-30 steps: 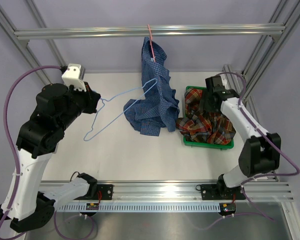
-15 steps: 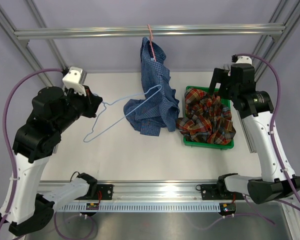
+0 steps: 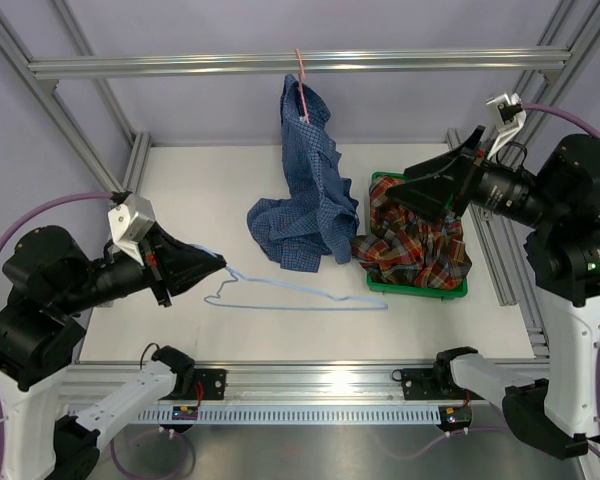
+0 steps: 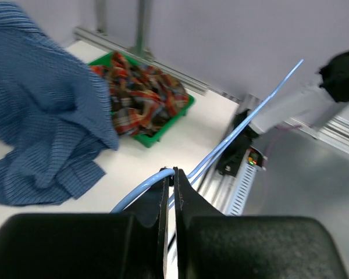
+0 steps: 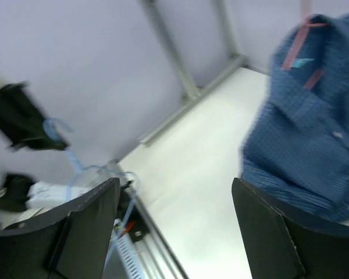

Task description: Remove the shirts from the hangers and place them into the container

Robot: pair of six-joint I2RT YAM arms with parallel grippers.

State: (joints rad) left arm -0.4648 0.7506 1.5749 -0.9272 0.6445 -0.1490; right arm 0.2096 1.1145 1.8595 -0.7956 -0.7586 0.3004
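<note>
A blue shirt (image 3: 308, 175) hangs from a pink hanger (image 3: 301, 75) on the top bar, its lower part bunched on the table. The plaid shirt (image 3: 415, 240) lies heaped in the green container (image 3: 420, 292). My left gripper (image 3: 218, 266) is shut on the hook end of the bare light blue hanger (image 3: 300, 298), which stretches right over the table's front. The left wrist view shows the jaws (image 4: 170, 174) pinched on its wire (image 4: 244, 125). My right gripper (image 3: 420, 190) hovers open above the container and holds nothing; in its wrist view the gripper (image 5: 177, 192) faces the blue shirt (image 5: 308, 133).
An aluminium crossbar (image 3: 300, 62) spans the back with slanted uprights at both sides. A slotted rail (image 3: 310, 380) runs along the near edge by the arm bases. Another rail (image 3: 500, 270) lies right of the green tray.
My left arm swung down toward the near edge, carrying the light blue hanger away from the blue shirt. My right gripper rose off the plaid shirt and turned left, open.
</note>
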